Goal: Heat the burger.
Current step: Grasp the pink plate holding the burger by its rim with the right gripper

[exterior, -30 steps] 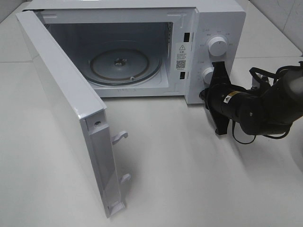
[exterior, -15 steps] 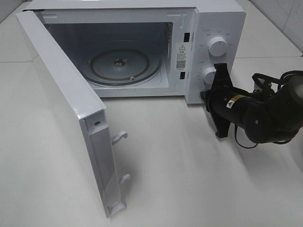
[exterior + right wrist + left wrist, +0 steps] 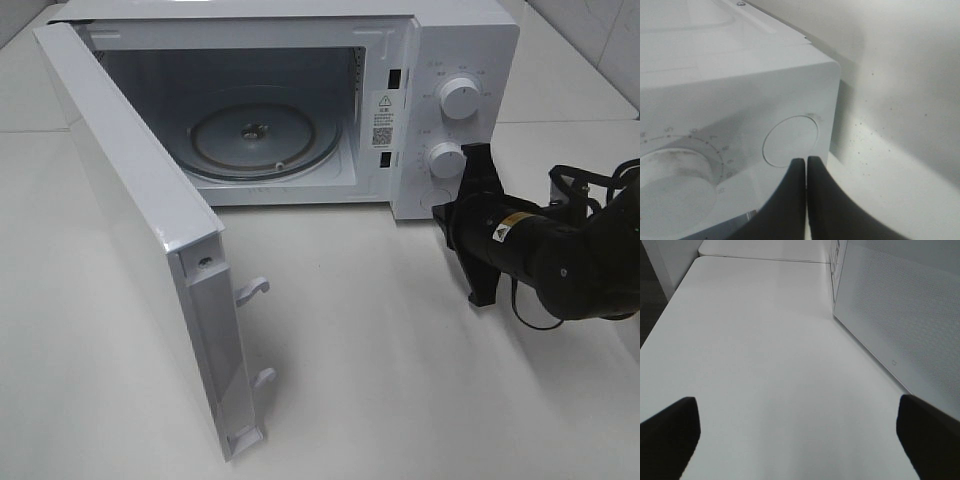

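Note:
The burger is out of view in every frame. The white microwave (image 3: 465, 50) stands at the back with its door (image 3: 130, 200) swung wide open, and the glass turntable (image 3: 255, 138) inside is bare. My right gripper (image 3: 443, 212) is shut with nothing in it. Its tips (image 3: 806, 161) sit just in front of the round door button (image 3: 790, 141) at the bottom of the control panel, below the lower knob (image 3: 445, 160). My left gripper (image 3: 800, 440) is open over the bare white table beside the outer face of the door (image 3: 900, 325); it does not show in the high view.
The upper knob (image 3: 458, 98) sits above the lower one on the panel. The open door juts far toward the table's front left, its latch hooks (image 3: 252, 290) sticking out. The white table (image 3: 400, 380) spreads in front of the microwave.
My right arm has moved only slightly to the right and toward the front, and is still at the control panel. The gripper stays shut. The door and the left arm have not moved.

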You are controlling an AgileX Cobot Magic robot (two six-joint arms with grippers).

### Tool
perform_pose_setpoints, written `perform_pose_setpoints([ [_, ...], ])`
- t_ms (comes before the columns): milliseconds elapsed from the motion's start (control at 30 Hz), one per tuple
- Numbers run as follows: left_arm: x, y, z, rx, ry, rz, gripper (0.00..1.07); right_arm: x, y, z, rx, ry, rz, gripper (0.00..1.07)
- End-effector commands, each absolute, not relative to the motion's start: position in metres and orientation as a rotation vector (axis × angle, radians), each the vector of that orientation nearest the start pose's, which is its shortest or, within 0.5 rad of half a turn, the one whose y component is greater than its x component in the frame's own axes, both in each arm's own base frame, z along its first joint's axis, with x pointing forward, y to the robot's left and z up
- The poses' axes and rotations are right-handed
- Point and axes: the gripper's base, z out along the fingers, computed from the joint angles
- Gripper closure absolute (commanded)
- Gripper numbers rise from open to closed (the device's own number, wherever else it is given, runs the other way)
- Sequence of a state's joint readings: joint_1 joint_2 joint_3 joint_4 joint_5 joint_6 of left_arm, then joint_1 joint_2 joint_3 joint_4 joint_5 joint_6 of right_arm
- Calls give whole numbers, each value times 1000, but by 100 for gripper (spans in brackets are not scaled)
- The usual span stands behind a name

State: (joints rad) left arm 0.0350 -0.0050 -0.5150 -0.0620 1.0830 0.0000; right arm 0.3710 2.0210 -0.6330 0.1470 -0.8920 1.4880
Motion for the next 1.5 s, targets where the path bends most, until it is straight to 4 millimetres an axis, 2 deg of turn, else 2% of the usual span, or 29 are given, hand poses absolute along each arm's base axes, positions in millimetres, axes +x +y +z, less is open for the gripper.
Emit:
perform_pose_setpoints([
  [33,-10,-5,281,-31,2017,-53,4,303,108,98,1221,1760,1086,105],
  [167,-10,-5,281,-31,2017,-53,4,294,105,107,1098,1814,1013,105],
  [300,-10,-5,281,-31,2017,-53,4,276,99,121,871,1983,821,104],
  [333,-10,-5,281,-31,2017,-53,4,276,99,121,871,1983,821,104],
  [400,-10,-5,281,-31,2017,-53,4,261,95,137,628,2150,630,103],
  [500,-10,-5,281,-31,2017,-53,4,259,94,140,555,2184,590,103],
  [533,-10,-5,281,-31,2017,-53,4,252,93,148,394,2253,507,103],
  [567,-10,-5,281,-31,2017,-53,4,248,93,151,316,2287,470,103],
  [600,-10,-5,281,-31,2017,-53,4,248,93,151,316,2287,470,103],
  [633,-10,-5,281,-31,2017,-53,4,239,91,159,183,2345,411,102],
  [667,-10,-5,281,-31,2017,-53,4,235,90,161,127,2384,386,102],
  [700,-10,-5,281,-31,2017,-53,4,235,90,161,127,2384,386,102],
  [767,-10,-5,281,-31,2017,-53,4,222,90,170,-110,2545,299,100],
  [800,-10,-5,281,-31,2017,-53,4,222,90,170,-110,2545,299,100],
  [867,-10,-5,281,-31,2017,-53,4,217,90,176,-219,2627,270,96],
  [967,-10,-5,281,-31,2017,-53,4,217,90,178,-226,2652,268,94],
  [1000,-10,-5,281,-31,2017,-53,4,217,91,182,-222,2696,264,86],
  [1033,-10,-5,281,-31,2017,-53,4,218,90,186,-263,2723,230,73],
  [1067,-10,-5,281,-31,2017,-53,4,218,90,186,-263,2723,230,73],
  [1100,-10,-5,281,-31,2017,-53,4,218,90,187,-288,2734,210,66],
  [1133,-10,-5,281,-31,2017,-53,4,218,90,187,-288,2734,210,66],
  [1200,-10,-5,281,-31,2017,-53,4,219,82,193,-452,2775,47,22],
  [1233,-10,-5,281,-31,2017,-53,4,219,82,193,-452,2775,47,22],
  [1300,-10,-5,281,-31,2017,-53,4,222,78,197,-506,2771,-30,6],
  [1400,-10,-5,281,-31,2017,-53,4,224,74,198,-492,2770,-41,6],
  [1467,-10,-5,281,-31,2017,-53,4,232,60,198,-385,2798,-57,7],
  [1500,-10,-5,281,-31,2017,-53,4,232,60,198,-385,2798,-57,7],
])
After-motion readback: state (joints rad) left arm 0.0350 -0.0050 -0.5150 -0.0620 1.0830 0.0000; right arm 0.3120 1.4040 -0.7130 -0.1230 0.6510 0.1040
